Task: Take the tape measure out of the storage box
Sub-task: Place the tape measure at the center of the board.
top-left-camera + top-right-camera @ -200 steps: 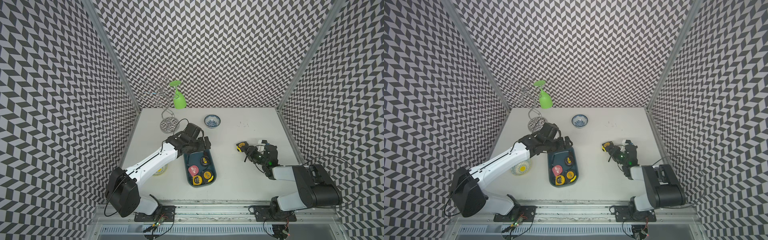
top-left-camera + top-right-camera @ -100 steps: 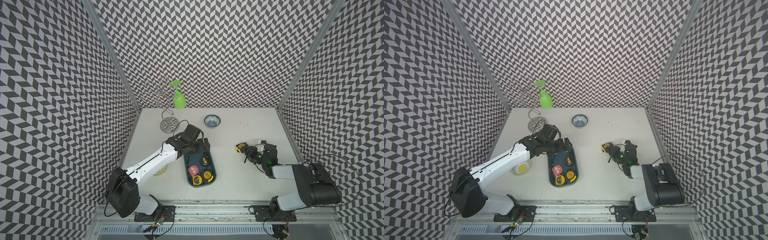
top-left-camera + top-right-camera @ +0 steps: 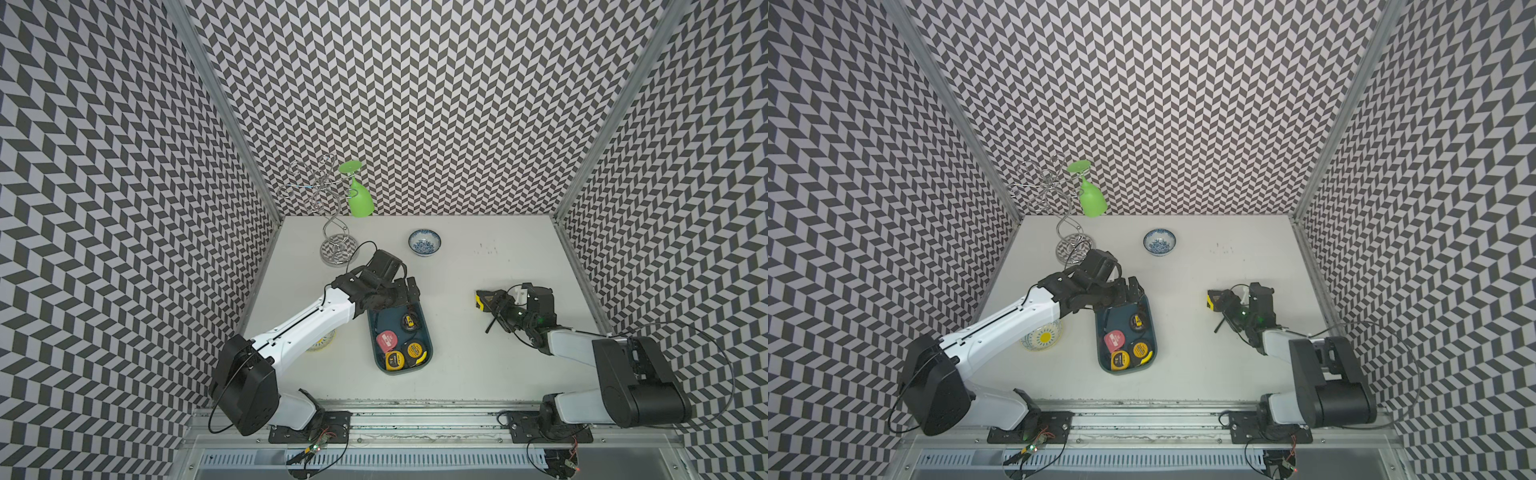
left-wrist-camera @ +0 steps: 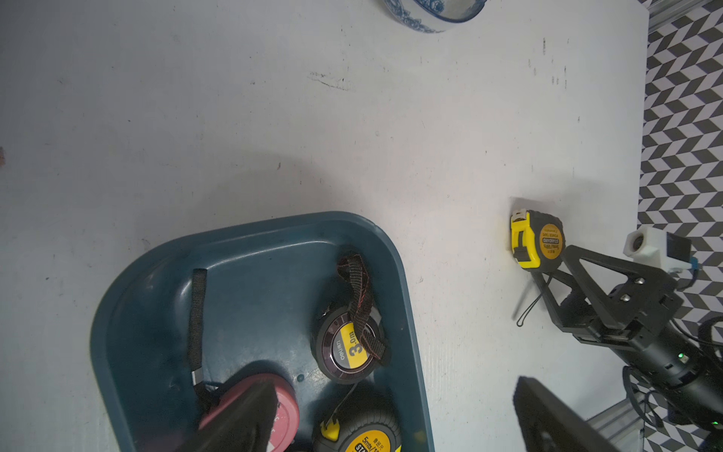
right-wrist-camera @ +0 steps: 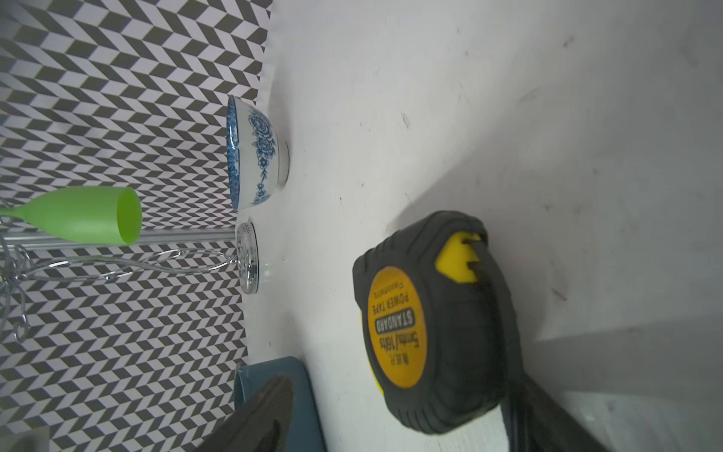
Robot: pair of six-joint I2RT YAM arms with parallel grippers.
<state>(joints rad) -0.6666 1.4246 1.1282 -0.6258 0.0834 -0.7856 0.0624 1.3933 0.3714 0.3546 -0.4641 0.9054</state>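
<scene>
Showing its label only in wrist views, the tape measure [image 5: 430, 325] stands on open tabletop [image 5: 508, 117]; left end effector [image 3: 407, 295] and right end effector [image 3: 495, 306] gape wide.

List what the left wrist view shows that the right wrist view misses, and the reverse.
Left wrist only: inside the storage box, a round black tape measure, a pink one and a black-and-yellow one. Right wrist only: the green glass and the wire rack. Both: the yellow tape measure standing on the table, the patterned bowl, the box's rim.
</scene>
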